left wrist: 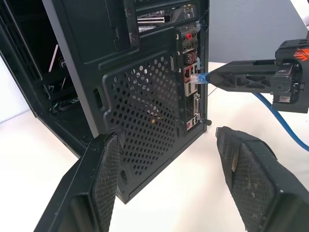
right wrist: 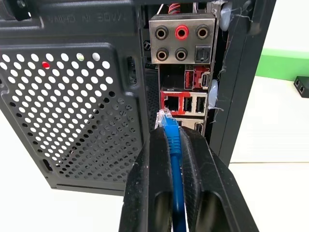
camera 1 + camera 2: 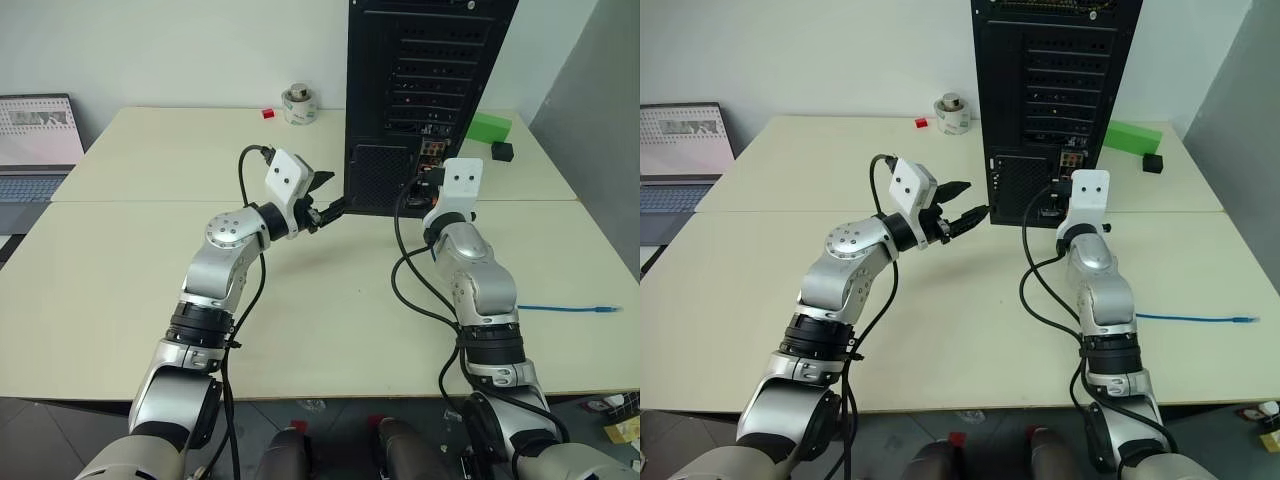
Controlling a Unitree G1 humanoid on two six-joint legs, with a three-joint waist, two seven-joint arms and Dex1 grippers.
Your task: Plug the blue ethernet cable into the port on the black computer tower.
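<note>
Nearest, the blue ethernet cable [image 3: 565, 309] trails loose across the table [image 3: 120, 300] beside the right arm, its far plug lying free. Ahead, the right gripper [image 2: 175, 145] is clamped tight on the cable just behind the clear plug [image 2: 163, 117], which sits just below the network port [image 2: 170, 102] on the rear of the black computer tower [image 3: 425, 90]. The left gripper [image 1: 164, 145] hangs empty with jaws spread wide, close to the tower's lower vent corner. Likely risks: the plug sits low and may jam on the metal plate, or twist in the grip if pushed at an angle.
</note>
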